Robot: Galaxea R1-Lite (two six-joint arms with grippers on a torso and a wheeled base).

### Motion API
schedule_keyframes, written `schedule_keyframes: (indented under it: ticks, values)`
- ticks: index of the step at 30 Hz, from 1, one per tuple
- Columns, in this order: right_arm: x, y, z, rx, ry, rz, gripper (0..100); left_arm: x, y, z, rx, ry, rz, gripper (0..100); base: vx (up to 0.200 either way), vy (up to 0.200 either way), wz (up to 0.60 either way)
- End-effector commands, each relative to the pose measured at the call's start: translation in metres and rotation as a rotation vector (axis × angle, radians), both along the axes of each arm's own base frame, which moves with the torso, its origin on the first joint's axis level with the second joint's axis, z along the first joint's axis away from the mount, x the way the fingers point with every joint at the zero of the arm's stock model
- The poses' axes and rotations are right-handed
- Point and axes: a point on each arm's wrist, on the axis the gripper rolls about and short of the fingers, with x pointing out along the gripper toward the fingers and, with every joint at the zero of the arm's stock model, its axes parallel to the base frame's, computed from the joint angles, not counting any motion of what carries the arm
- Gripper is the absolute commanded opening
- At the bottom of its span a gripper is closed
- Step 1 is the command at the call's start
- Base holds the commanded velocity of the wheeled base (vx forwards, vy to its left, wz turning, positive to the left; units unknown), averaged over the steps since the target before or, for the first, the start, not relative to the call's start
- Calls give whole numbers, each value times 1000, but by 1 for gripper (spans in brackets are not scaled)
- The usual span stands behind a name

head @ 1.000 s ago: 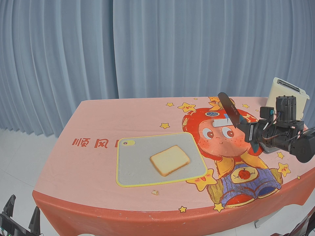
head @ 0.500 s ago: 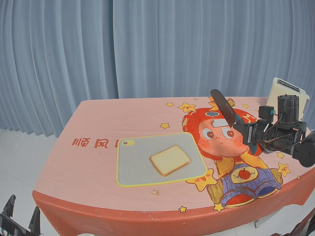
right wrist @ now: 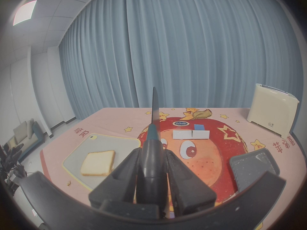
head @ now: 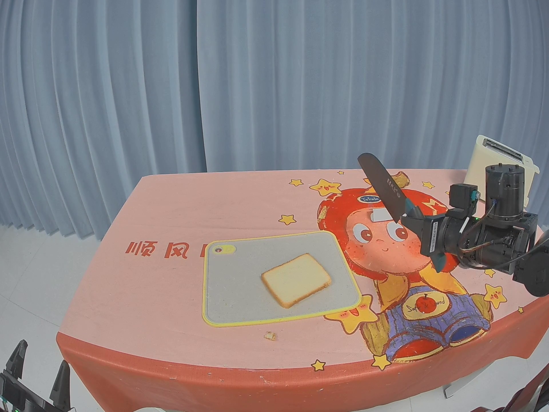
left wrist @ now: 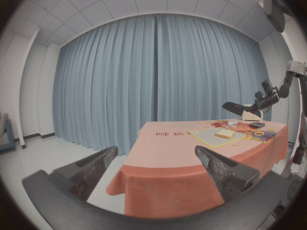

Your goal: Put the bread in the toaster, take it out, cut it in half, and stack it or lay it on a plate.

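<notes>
A single slice of bread (head: 296, 279) is seen lying flat on a grey cutting board (head: 234, 293) edged in yellow, a little right of the board's middle and uncut. The board is placed on the near half of the counter (head: 171, 213), and a small crumb (head: 270, 335) is seen on the cloth just beyond its near edge.

To the right of the board, a knife (head: 382, 187) with a dark blade and a teal handle is held above the counter. Its handle is pinched by the right hand (head: 420, 224), and the blade is tilted upward and pointed toward the far left. A cream toaster (head: 500, 164) is stood at the far right corner, and a dark tray (right wrist: 252, 166) is laid near it. Two small white tags (right wrist: 191, 134) are seen on the cloth between the board and the toaster.

The left hand (left wrist: 156, 152) is held low, off the near left corner of the counter, with its fingers spread and nothing between them.

The counter is covered with a pink cloth printed with a cartoon figure, stars and red characters. A pleated blue-grey curtain (head: 274, 70) is hung behind it, and a pale floor (head: 28, 293) is seen on the left.

Compared with a second ago, the knife and the right hand are found further left, nearer the board, with the blade tip slightly higher. The bread and board are unmoved.
</notes>
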Motion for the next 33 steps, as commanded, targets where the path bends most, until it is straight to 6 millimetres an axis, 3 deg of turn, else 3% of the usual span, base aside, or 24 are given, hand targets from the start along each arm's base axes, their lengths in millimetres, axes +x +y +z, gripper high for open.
schedule_keyframes:
  ticks: [1, 33]
  values:
    - [-6, 4, 6, 16, -17, 17, 0, 1, 0, -5, -1, 17, 1, 100, 0, 0, 0]
    - [-21, 33, -1, 12, 2, 132, 0, 1, 0, -5, -1, 17, 1, 100, 0, 0, 0]
